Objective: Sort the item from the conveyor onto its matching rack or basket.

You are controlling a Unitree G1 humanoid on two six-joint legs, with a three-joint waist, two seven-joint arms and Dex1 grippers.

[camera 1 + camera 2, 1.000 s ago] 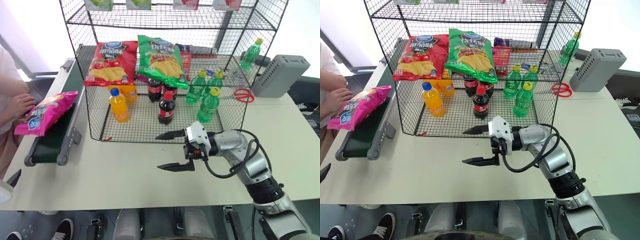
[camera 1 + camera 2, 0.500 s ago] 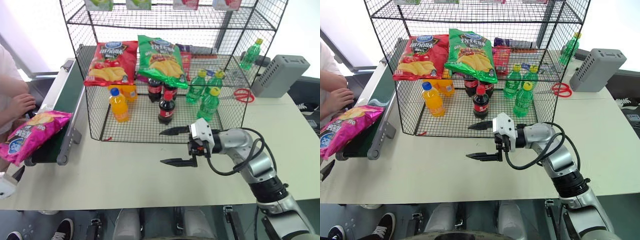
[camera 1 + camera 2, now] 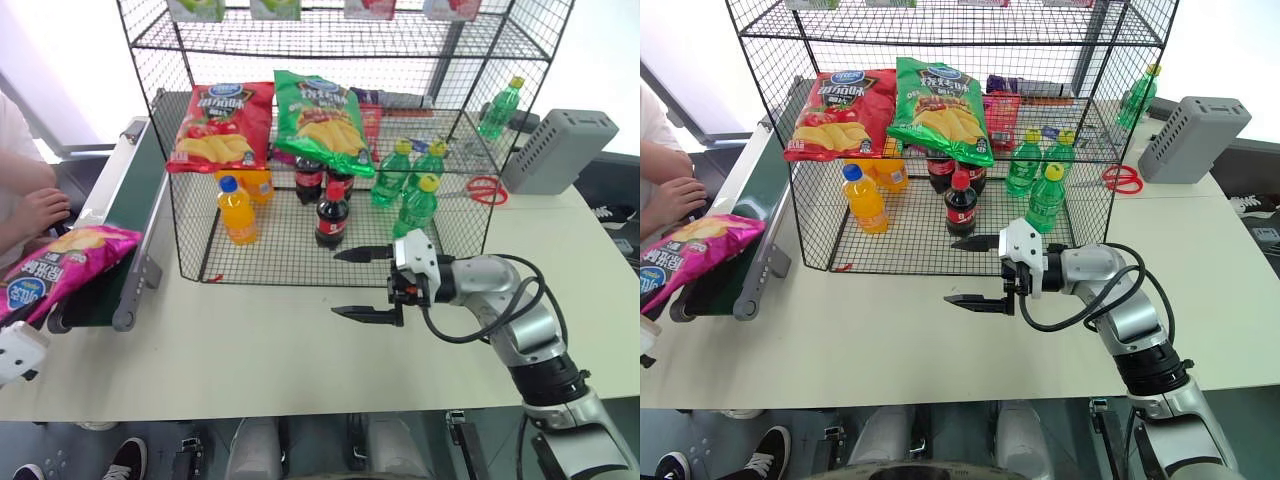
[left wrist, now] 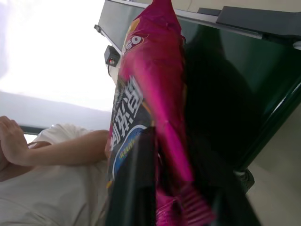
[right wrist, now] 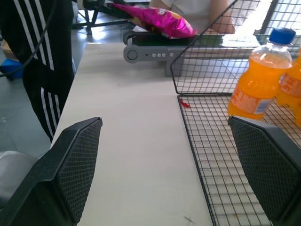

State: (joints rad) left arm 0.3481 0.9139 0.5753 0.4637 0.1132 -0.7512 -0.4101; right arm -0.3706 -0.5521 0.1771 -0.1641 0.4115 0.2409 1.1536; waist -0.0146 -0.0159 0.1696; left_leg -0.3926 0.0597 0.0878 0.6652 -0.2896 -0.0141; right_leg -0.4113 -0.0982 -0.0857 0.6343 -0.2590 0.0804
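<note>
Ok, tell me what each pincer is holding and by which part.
The left pincer is shut on the pink chip bag, clamping its crimped end seam. The right pincer is open and holds nothing.

Left gripper (image 4: pixel 174 188) clamped shut; right gripper (image 3: pixel 362 283) spread wide

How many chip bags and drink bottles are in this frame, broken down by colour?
Chip bags:
pink bag: 1
red bag: 1
green bag: 1
Bottles:
orange bottles: 2
cola bottles: 3
green bottles: 4
Total: 12
</note>
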